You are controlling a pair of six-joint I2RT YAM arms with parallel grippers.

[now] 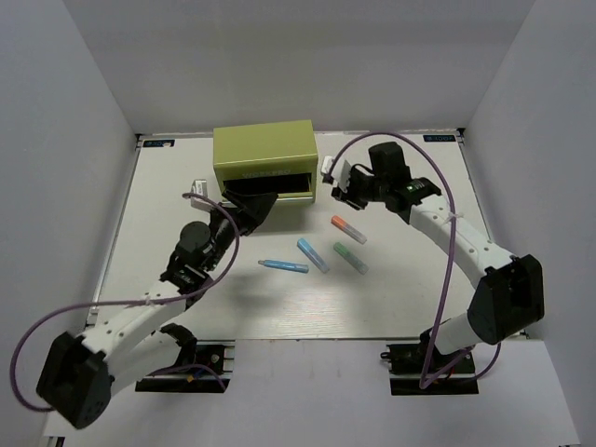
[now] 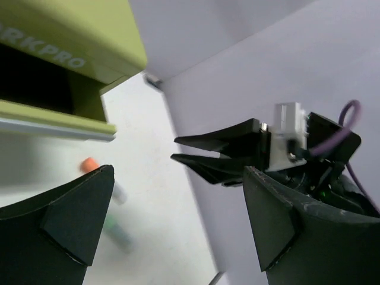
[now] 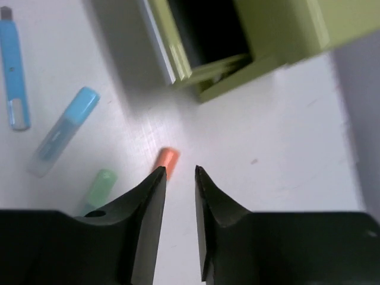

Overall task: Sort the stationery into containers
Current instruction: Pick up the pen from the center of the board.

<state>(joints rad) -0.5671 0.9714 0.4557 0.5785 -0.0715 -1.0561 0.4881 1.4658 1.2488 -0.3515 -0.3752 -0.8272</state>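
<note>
A white table (image 1: 186, 307) carries an olive yellow-green tool chest (image 1: 264, 154) near its far edge, with a front drawer standing open and dark inside. Four marker pens lie flat on the bare surface in front of the chest, none touching another. The orange-capped pen (image 1: 348, 228) is closest to the chest, the light blue pen (image 1: 312, 255) and green pen (image 1: 351, 259) lie nearer the front, and the thinner bright-blue pen (image 1: 283, 266) lies furthest left.
</note>
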